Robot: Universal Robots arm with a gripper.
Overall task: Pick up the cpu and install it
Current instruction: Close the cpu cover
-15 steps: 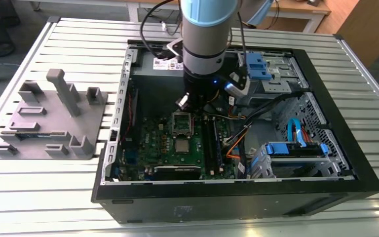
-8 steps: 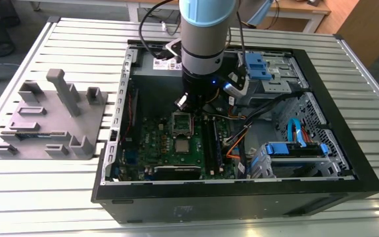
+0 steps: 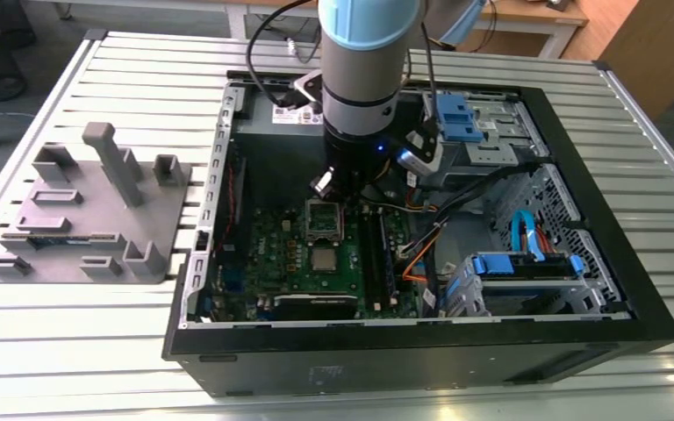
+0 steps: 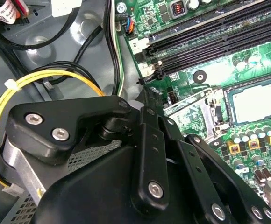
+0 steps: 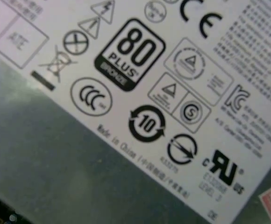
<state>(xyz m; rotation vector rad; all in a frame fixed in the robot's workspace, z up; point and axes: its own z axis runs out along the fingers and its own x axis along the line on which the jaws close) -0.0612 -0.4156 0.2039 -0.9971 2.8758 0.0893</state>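
Chip [image 3: 323, 258] lay flat on the green board [image 3: 269, 246], just near of the open metal socket frame [image 3: 323, 219], my gripper [image 3: 327, 184] above the frame's far end. I judged it light, stiff and fragile underneath, best pinched by opposite edges. My gripper was closed, with nothing in it.

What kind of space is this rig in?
Probably a robotics lab or workshop: an open computer case lies on a slatted metal table, a grey fixture block sits beside it, and wooden benches stand behind.

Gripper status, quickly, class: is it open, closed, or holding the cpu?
Gripper: closed; it hangs over the motherboard inside the computer case. The cpu lies on the board, apart from it.
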